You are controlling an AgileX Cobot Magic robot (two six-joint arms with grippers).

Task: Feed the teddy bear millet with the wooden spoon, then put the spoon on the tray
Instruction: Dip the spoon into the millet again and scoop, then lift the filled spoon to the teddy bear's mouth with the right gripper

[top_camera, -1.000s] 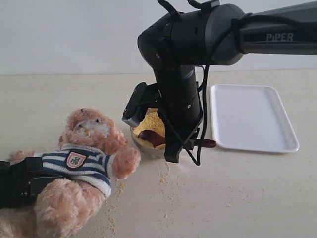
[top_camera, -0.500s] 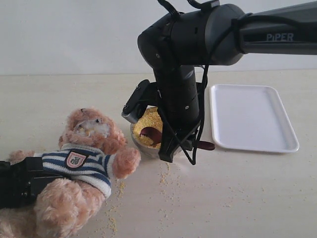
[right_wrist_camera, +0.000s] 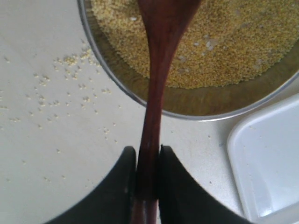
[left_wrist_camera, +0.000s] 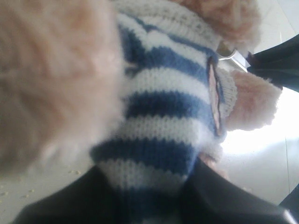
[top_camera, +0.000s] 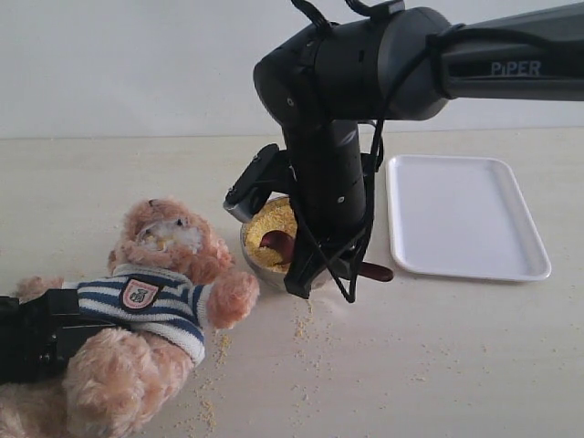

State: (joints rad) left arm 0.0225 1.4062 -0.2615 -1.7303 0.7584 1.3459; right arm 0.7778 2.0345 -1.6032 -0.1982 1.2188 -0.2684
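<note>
Wooden spoon (right_wrist_camera: pixel 152 93) sat clamped by its handle between the two dark fingers (right_wrist_camera: pixel 122 186) of the right gripper (right_wrist_camera: pixel 147 156), which were closed tight on it. Its round end reached over the rim of the metal bowl (right_wrist_camera: pixel 201 102), above the millet (right_wrist_camera: pixel 233 42) heaped inside. Loose grains dotted the table (right_wrist_camera: pixel 46 140) beside the bowl. The white tray (right_wrist_camera: pixel 271 158) lay just beside the bowl. The left gripper (left_wrist_camera: pixel 149 200) was closed around the striped middle of the teddy bear (top_camera: pixel 137 306), which lay near the bowl.
</note>
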